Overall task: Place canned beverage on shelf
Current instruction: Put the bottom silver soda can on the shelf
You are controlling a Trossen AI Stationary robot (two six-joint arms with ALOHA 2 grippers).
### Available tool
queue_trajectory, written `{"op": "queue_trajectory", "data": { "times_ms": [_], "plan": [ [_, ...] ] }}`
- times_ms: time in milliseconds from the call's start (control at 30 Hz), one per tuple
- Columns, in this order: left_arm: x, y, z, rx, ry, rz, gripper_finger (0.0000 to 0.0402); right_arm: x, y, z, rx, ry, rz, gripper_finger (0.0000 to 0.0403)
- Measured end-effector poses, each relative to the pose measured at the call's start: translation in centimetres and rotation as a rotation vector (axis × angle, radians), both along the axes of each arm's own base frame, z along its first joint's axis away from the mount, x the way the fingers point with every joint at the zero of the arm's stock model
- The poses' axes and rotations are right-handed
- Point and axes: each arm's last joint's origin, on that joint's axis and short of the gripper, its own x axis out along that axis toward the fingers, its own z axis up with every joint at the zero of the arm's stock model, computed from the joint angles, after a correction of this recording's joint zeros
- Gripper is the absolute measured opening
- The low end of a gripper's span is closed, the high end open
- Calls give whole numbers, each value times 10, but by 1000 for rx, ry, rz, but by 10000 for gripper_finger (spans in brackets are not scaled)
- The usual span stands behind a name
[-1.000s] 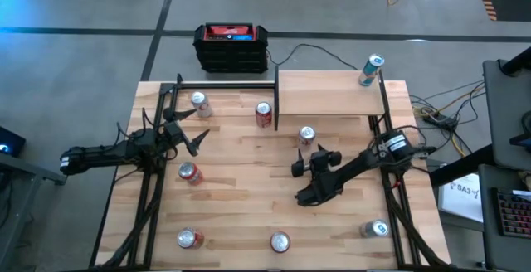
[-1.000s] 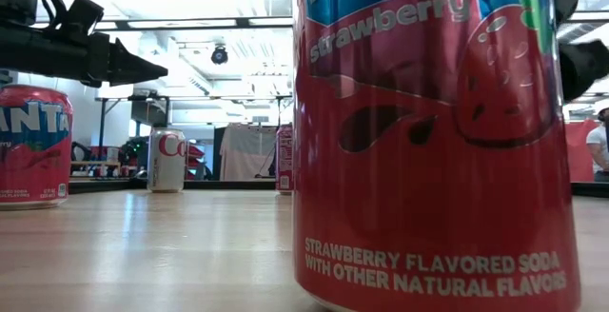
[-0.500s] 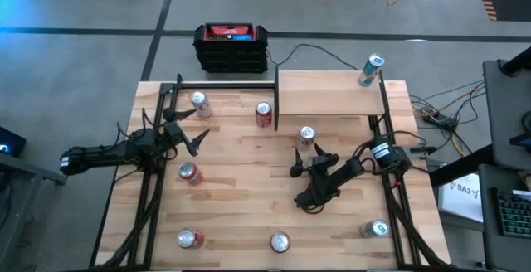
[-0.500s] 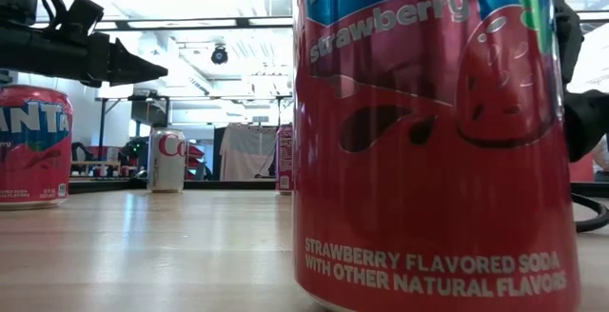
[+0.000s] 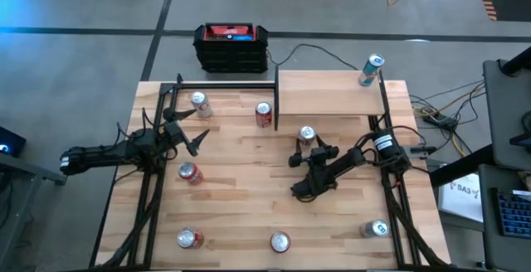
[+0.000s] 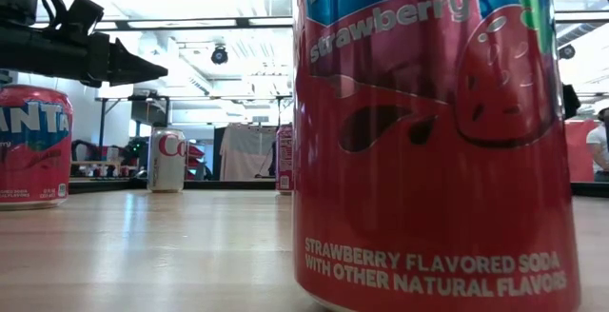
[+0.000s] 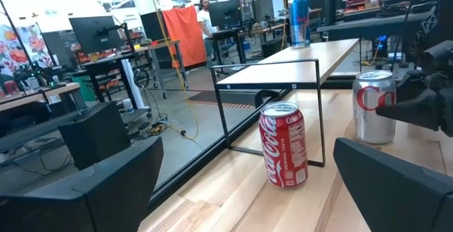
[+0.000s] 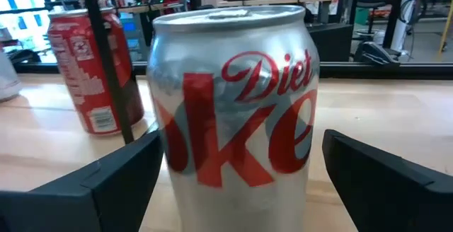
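High view: the right gripper (image 5: 308,150) has its jaws spread wide on either side of the silver Diet Coke can (image 5: 307,135), just in front of the shelf (image 5: 328,92) — a blue can (image 5: 371,70) stands on its far right corner. The left gripper (image 5: 192,135) waits open-jawed over the table (image 5: 241,189) — a Coca-Cola can (image 7: 284,146) ahead.

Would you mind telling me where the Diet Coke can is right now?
In the high view the Diet Coke can stands right of centre on the table, just in front of the shelf, between the open fingers of the right hand.
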Motion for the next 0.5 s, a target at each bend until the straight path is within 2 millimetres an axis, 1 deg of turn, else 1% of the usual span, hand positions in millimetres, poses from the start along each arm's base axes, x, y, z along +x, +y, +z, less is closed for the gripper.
{"op": "queue_trajectory", "data": {
  "times_ms": [267,500],
  "plan": [
    [0,0,0,0,0,0,399,3,-13,1,-23,-24,-36,370],
    [0,0,0,0,-1,0,399,6,-16,2,-20,-44,-49,370]
  ]
}}
